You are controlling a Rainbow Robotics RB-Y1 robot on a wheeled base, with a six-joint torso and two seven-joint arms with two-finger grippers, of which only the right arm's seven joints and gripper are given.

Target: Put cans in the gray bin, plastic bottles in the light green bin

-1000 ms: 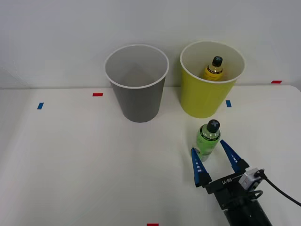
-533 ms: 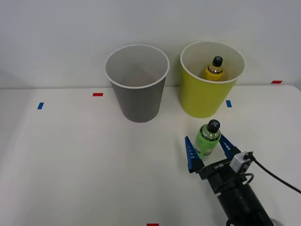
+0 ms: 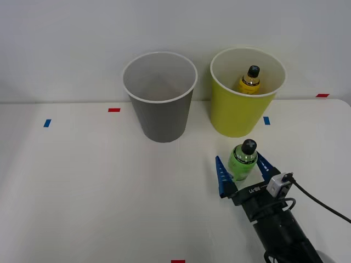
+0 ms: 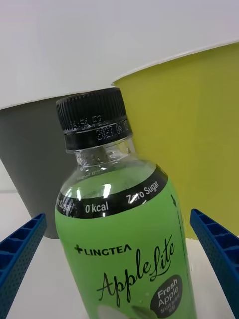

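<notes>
A green plastic bottle [image 3: 242, 160] with a black cap stands upright on the white table, in front of the light green bin [image 3: 241, 109]. My right gripper [image 3: 243, 169] is open with one blue finger on each side of the bottle, not touching it. The wrist view has the labelled green bottle [image 4: 124, 239] close up between the blue fingers [image 4: 20, 259]. A yellow bottle [image 3: 250, 80] with a black cap lies inside the light green bin. The gray bin [image 3: 160, 112] stands to its left, and its inside looks bare. No cans are in view.
Small red tape marks [image 3: 113, 109] and blue tape marks [image 3: 46, 123] dot the table. The table's right edge [image 3: 346, 109] runs near the light green bin. A white wall rises behind both bins.
My right gripper has moved forward toward the bins, so its open fingers now flank the green bottle instead of sitting just short of it. The bottle has not moved.
</notes>
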